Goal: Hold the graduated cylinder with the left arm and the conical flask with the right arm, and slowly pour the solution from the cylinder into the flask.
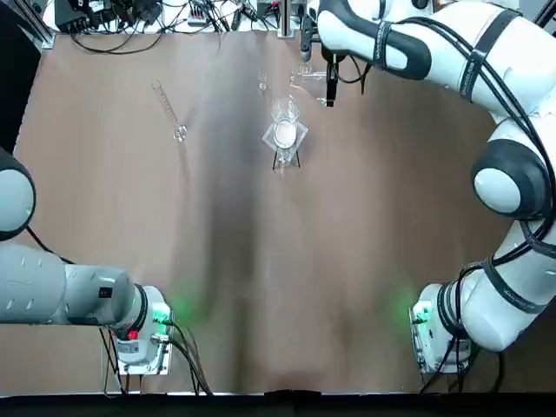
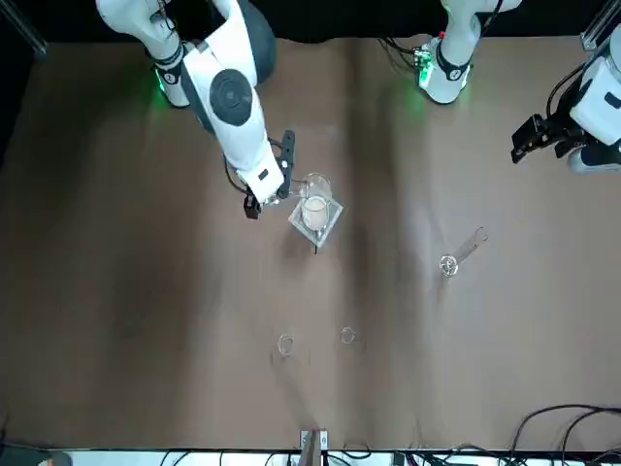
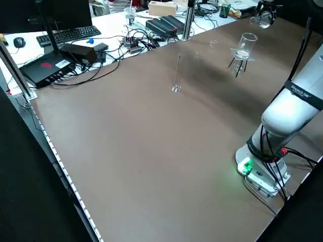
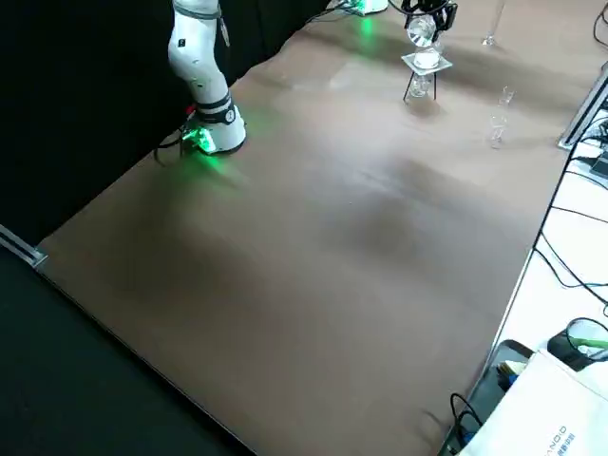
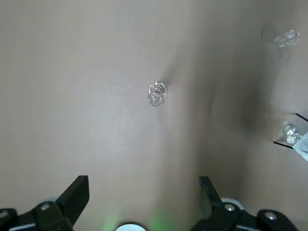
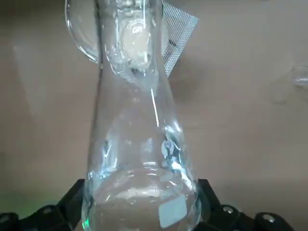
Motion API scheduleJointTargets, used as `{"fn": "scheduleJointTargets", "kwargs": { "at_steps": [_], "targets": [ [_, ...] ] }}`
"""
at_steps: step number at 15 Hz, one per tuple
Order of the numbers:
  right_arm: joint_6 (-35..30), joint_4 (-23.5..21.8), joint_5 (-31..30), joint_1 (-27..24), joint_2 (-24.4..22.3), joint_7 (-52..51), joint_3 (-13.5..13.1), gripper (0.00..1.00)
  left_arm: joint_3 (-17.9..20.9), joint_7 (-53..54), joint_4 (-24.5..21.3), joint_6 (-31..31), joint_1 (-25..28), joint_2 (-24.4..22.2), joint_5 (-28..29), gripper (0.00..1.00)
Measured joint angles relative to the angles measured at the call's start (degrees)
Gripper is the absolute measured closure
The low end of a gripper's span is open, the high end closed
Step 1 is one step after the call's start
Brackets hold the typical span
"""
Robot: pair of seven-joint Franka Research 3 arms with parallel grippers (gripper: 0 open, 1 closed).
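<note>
My right gripper [image 6: 139, 192] is shut on the body of the conical flask [image 6: 139, 144], a clear cone-shaped glass. The flask [image 3: 262, 19] hangs above the far middle of the table, just beyond a beaker on a stand. The graduated cylinder [image 1: 169, 109], a thin clear tube on a small round foot, stands upright on the table's far left part; the cylinder [image 3: 176, 75] has nothing touching it. My left gripper [image 5: 142, 192] is open and empty, high over the table at the left side, well short of the cylinder [image 5: 156, 94].
A wide clear beaker [image 1: 284, 132] with a white disc sits on a mesh-topped stand near the far middle, close to the held flask. Two tiny vials [image 2: 285, 344] [image 2: 347, 336] stand beyond it. Cables and electronics [image 3: 75, 50] lie past the table's far edge.
</note>
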Motion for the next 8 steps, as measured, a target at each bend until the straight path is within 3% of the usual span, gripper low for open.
{"fn": "scheduleJointTargets", "kwargs": {
  "at_steps": [8],
  "targets": [
    [-0.51, 0.79, 7.98, -9.62, -0.79, -12.37, -0.34, 0.04, 0.47, 0.0, -0.06, -0.02, -0.5, 0.0, 0.0, 0.0]
  ]
}}
